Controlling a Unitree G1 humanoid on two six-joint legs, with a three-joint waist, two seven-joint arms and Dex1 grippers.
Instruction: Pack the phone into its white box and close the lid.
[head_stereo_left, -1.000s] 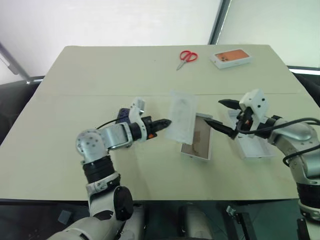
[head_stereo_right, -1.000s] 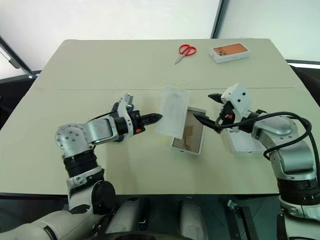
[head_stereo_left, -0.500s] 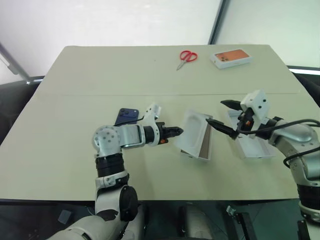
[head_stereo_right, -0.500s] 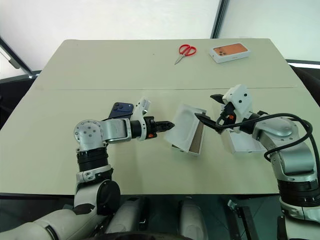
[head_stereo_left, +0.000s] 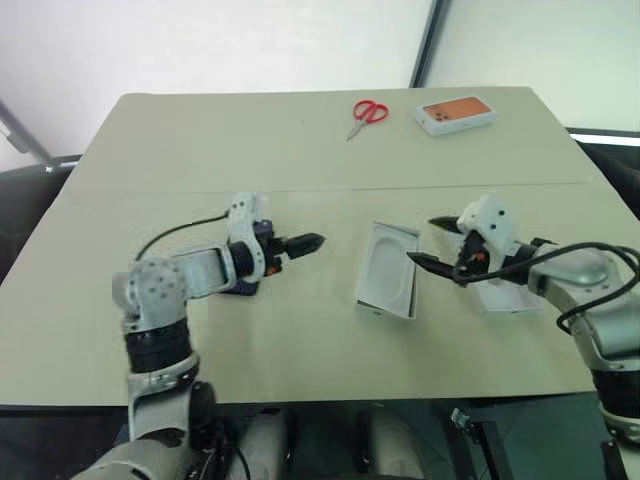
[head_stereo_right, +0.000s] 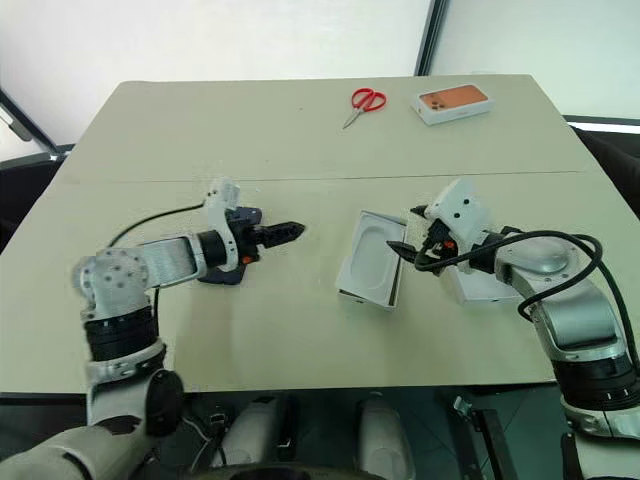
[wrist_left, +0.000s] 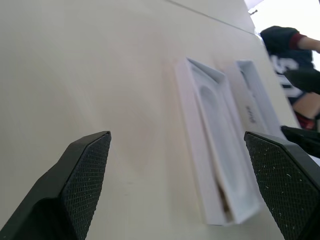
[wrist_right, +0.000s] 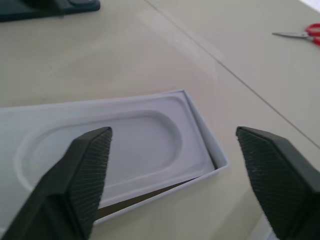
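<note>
- My left gripper (head_stereo_left: 312, 240) hovers over the table (head_stereo_left: 300, 340), its two fingers spread wide with nothing between them, pointing across toward the box.
- Under my left forearm lies the phone (head_stereo_right: 222, 275), dark and flat on the table, mostly hidden by the arm; a corner of it peeks out in the right wrist view.
- At mid-table sits the white box (head_stereo_left: 388, 284), flat on the tabletop, with the white insert (wrist_right: 110, 145) lying inside it, oval recess facing up. One end of the insert rides a little high, and a brown gap shows beneath it in the right wrist view.
- My right gripper (head_stereo_left: 432, 243) hangs just beside the box's right edge, fingers parted and empty, one tip close to the box wall; I cannot tell if it touches.
- Behind my right gripper, partly under the arm, the lid (head_stereo_left: 503, 299) lies on the table, plain white inside up, just beside the box but apart from it.
- Far back, red scissors (head_stereo_left: 366, 113) lie near the table's far edge.
- To their right rests another white box with an orange picture (head_stereo_left: 456, 114), well apart from everything I am working on.
</note>
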